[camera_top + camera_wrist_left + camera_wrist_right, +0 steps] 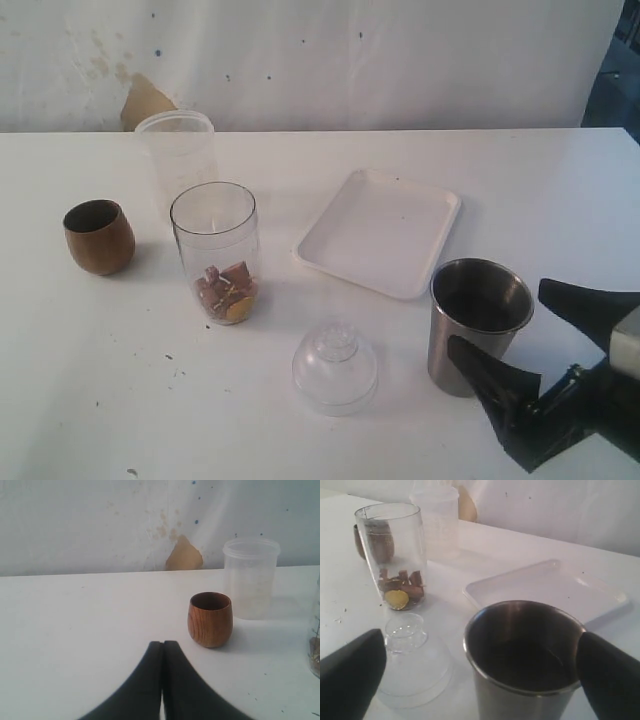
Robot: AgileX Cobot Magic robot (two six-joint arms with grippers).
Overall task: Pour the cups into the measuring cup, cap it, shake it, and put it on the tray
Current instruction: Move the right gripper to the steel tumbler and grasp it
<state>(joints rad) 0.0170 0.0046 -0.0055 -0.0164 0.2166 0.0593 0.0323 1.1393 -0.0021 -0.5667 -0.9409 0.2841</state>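
in the exterior view the right gripper sits at the lower right of the frame with its black jaws spread wide, one on either side of the steel tumbler. the tumbler stands upright on the white table. the right wrist view shows one finger well clear of it and the other close by its rim; whether that one touches cannot be told. the left gripper shows only in its own wrist view, jaws pressed together on nothing, with the wooden cup upright a little beyond it. in the exterior view that cup stands at the left of the frame. the measuring cup stands upright left of centre, uncapped, with brown bits and a yellow piece at its bottom. the frosted cup is just behind it, toward the upper left. the clear domed lid rests on the table at lower centre, between the measuring cup and the tumbler. the tray lies at centre right, above the tumbler in the frame.
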